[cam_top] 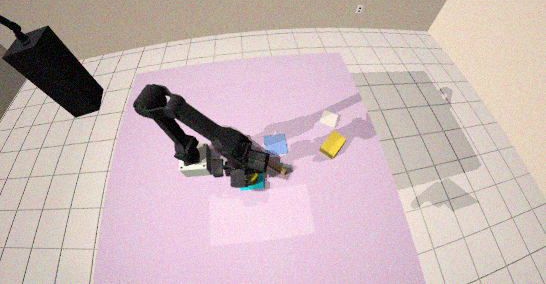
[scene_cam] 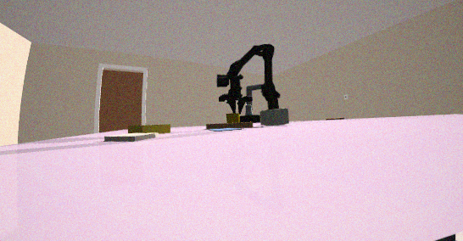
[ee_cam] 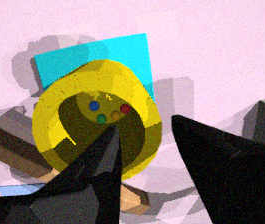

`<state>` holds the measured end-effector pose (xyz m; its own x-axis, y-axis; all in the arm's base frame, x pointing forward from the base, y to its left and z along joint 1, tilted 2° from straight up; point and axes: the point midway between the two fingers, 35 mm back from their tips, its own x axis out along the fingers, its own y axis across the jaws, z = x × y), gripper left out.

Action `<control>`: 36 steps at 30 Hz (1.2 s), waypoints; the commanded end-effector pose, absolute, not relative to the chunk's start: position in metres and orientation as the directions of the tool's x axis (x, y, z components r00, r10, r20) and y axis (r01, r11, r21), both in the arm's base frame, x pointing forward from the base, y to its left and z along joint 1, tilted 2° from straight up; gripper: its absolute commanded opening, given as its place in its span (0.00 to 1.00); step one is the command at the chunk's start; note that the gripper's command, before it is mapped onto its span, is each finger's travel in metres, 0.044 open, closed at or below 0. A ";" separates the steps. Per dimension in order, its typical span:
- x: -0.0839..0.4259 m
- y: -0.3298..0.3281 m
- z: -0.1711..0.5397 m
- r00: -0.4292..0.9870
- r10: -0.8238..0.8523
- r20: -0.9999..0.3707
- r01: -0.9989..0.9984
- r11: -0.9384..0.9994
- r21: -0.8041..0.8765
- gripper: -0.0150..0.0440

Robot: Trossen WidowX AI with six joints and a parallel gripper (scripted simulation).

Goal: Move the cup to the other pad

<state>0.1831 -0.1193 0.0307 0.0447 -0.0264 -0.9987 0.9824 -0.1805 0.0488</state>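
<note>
Pink table top [cam_top: 350,236] fills the wrist view, with two dark fingers nearest the camera. The gripper [ee_cam: 145,123] is partly spread and pinches nothing. One finger reaches down inside the cup and the other stands outside it to the right, so the right wall of the cup passes through the gap between them.

Just beyond the fingertips is the yellow cup [ee_cam: 83,119], mouth open to the camera. Small coloured marbles [ee_cam: 110,111] lie together at its bottom, and none shows outside it. The cup appears upright. It sits on the cyan pad [ee_cam: 116,52], whose far edge and right corner show behind it.

In the top view the arm hides most of the cup [cam_top: 253,177], and a sliver of cyan pad shows beneath it. A blue pad [cam_top: 275,143] lies just beyond, on the far side. A yellow block [cam_top: 332,144] and a white block [cam_top: 329,118] rest farther off to the right, well apart from the cup.

The step in hand looks like the release. To do it well, the jaws should widen until neither finger touches the wall. The gripper should then rise straight up. The inner finger is the risk, because any sideways drift could catch the rim and tip the cup, spilling the marbles. A slow, vertical retreat that clears the rim before any swing away seems safest.
</note>
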 end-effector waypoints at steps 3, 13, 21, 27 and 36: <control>0.183 -0.119 0.043 0.054 -0.029 -0.998 0.983 -0.177 0.058 0.50; 0.180 -0.118 0.055 0.054 -0.028 -0.998 0.983 -0.176 0.059 0.50; 0.180 -0.119 0.051 0.046 -0.027 -0.999 0.983 -0.179 0.050 0.81; 0.180 -0.119 0.060 0.048 -0.028 -0.998 0.983 -0.179 0.052 1.00; 0.179 -0.118 0.095 0.052 -0.028 -0.998 0.983 -0.177 0.056 1.00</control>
<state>0.1788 -0.1184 0.0803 0.0416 -0.0246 -0.9988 0.9825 -0.1807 0.0454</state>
